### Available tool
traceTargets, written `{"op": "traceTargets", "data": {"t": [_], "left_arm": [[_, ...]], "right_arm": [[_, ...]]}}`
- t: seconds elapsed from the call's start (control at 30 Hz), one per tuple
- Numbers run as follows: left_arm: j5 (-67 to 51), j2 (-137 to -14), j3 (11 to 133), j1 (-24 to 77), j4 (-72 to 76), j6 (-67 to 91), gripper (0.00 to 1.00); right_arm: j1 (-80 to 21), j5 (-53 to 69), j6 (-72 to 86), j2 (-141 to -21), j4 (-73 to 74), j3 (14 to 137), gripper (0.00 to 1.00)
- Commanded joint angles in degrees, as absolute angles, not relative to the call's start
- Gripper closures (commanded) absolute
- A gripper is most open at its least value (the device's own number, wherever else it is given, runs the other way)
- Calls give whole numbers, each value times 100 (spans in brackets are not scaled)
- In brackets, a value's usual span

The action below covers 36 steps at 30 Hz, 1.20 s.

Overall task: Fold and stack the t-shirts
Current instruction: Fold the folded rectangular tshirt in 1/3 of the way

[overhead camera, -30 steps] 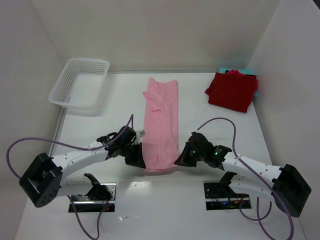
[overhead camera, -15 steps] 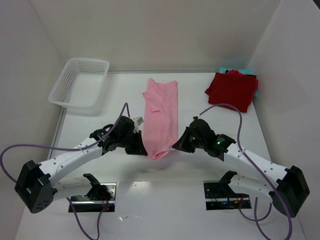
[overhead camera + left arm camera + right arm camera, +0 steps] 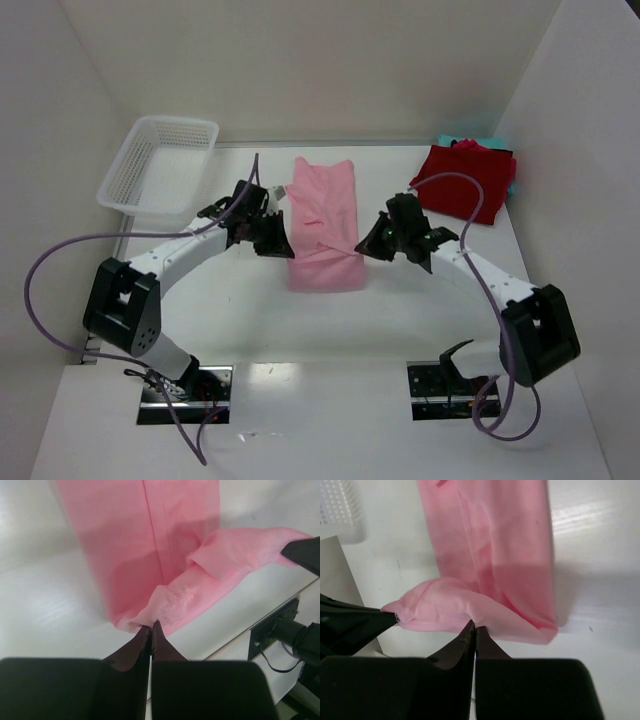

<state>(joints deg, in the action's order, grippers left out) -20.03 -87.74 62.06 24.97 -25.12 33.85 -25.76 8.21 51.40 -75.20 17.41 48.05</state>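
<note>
**Carried forward: near hem of pink t-shirt [image 3: 322,232]**

Top view: doubled over itself on desk [image 3: 250,312], between left fingers [image 3: 274,240] and right fingers [image 3: 373,243]; dark red t-shirt [image 3: 465,182], teal one [image 3: 447,139] and basket [image 3: 160,165] well apart, blocking nothing.

Left wrist: clenched on one hem corner; soft, light, droopy, best pinched at corners.

Right wrist: clenched on opposite corner.

Left hand [image 3: 151,626] pinching pink t-shirt [image 3: 145,555] hem, cloth lifted off table [image 3: 45,605]

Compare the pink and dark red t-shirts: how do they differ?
The pink t-shirt lies centrally as a long strip, its near end pinched by the left hand and right hand; the dark red t-shirt sits folded at the far right corner, untouched. Both are cloth shirts.
</note>
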Motion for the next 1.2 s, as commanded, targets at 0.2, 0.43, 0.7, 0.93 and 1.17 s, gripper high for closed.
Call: {"op": "traceTargets", "data": {"t": [0.2, 0.43, 0.7, 0.93, 1.17], "left_arm": [[-2742, -9975, 7294, 2259, -2250, 2681, 100], [-2804, -10652, 7787, 2022, -2250, 2558, 100], [-2856, -11188, 8411, 1767, -2303, 2443, 98], [-2856, -11619, 8780, 1767, -2303, 2391, 96], [-2743, -11804, 8938, 1662, -2303, 2338, 93]], "right_arm": [[-2382, 1116, 4386, -8946, 1099, 6073, 100], [-2118, 1169, 4158, -9509, 1037, 6478, 100], [-1837, 1345, 4043, -9975, 984, 6803, 100], [-1837, 1459, 3990, -10336, 932, 7083, 100], [-1837, 1459, 3876, -10652, 870, 7338, 100]]}}
